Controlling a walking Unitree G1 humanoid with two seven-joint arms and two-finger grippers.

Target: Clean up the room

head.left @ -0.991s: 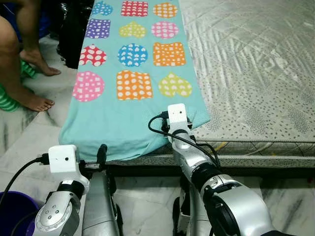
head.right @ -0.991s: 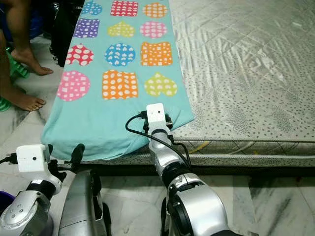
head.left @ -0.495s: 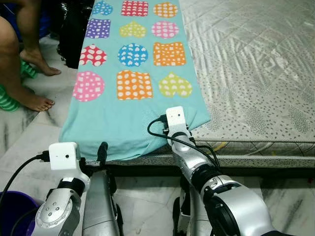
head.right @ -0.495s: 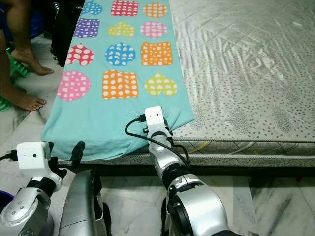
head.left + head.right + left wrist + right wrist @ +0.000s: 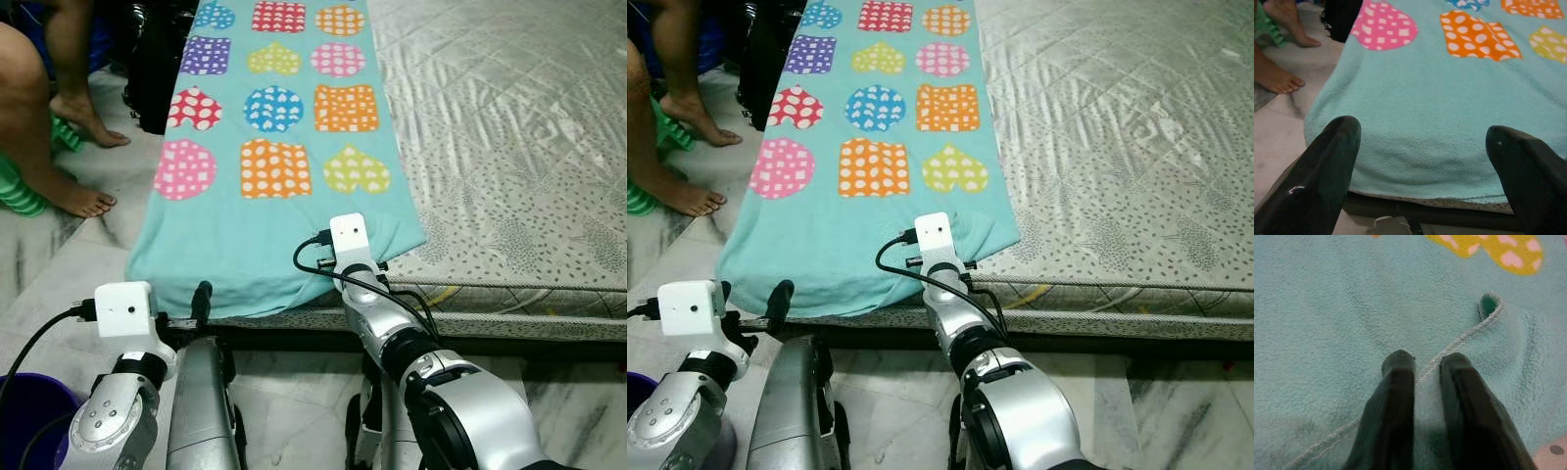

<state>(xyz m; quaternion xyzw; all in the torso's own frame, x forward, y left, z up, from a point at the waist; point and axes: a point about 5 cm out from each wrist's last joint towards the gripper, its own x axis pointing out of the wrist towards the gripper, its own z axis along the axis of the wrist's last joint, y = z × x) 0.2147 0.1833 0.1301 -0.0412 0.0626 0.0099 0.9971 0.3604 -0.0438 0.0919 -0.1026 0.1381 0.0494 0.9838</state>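
My right tool (image 5: 1422,369) clenched on stitched hem of teal fleece blanket with coloured patches (image 5: 265,235), on grey patterned mattress (image 5: 509,147), my left tool (image 5: 1422,142) released, fingers wide apart before blanket edge

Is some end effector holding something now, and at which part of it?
The right end effector pinches the blanket at its stitched hem, near the corner on the mattress. The left end effector is open, holding nothing.

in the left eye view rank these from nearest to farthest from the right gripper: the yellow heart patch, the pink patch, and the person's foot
1. Yellow heart patch, just beyond the right gripper on the blanket.
2. Pink patch, across the blanket toward the robot's left.
3. Person's foot, on the floor past the blanket's left edge.
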